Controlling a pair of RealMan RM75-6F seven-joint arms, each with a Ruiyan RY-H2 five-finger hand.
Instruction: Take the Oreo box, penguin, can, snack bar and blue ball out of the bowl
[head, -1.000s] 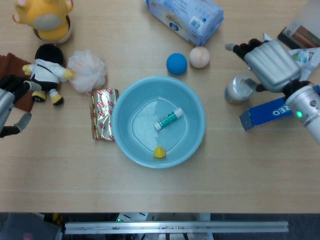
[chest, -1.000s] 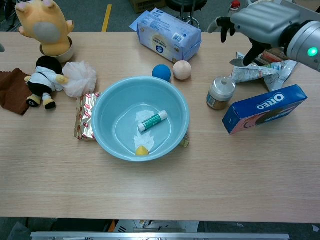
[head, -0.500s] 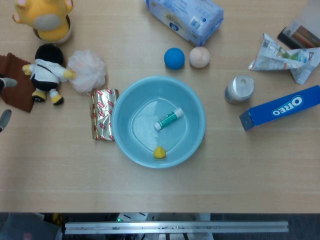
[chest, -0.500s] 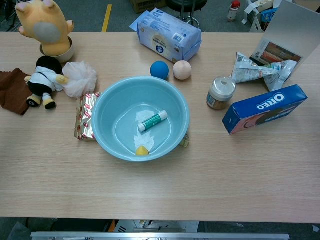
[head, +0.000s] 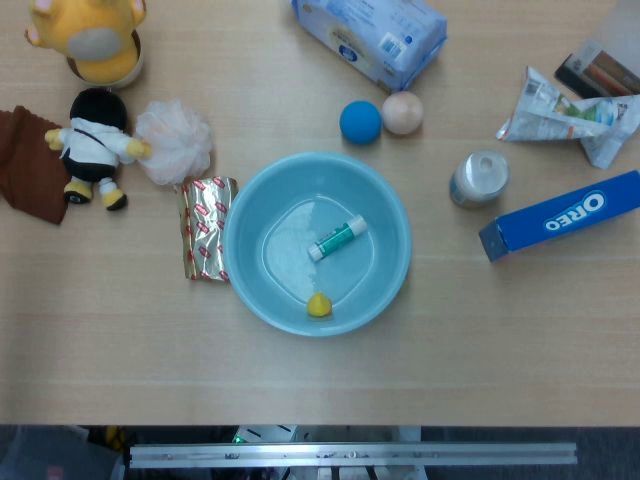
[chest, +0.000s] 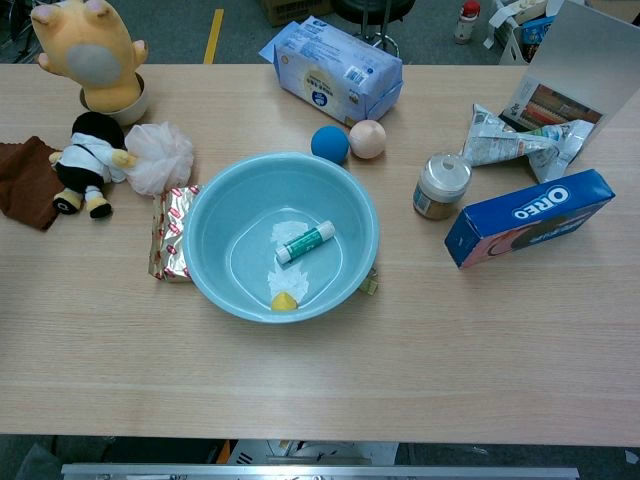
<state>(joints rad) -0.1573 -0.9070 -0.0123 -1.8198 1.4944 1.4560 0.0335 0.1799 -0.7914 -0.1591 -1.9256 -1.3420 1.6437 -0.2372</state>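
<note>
A pale wood-grain bench (chest: 330, 370) fills both views, with a strip of dark floor and a yellow floor line (chest: 214, 22) beyond its far edge in the chest view. The light-blue bowl (head: 392, 215) sits mid-bench, holding only a green-and-white tube (head: 337, 237) and a small yellow piece (head: 318, 305). All the task's things lie outside it: the snack bar (head: 206, 229) in shiny foil touches the bowl's left rim, the penguin (head: 91, 145) (a black-and-white plush) lies further left beside a white mesh puff (head: 175, 141), the blue ball (head: 360, 121) rests just behind the bowl touching a beige ball (head: 402, 113), the can (head: 478, 178) stands upright to the right, and the Oreo box (head: 562, 216) lies on its side just beside the can. Neither hand shows in either view, so their state cannot be told.
</note>
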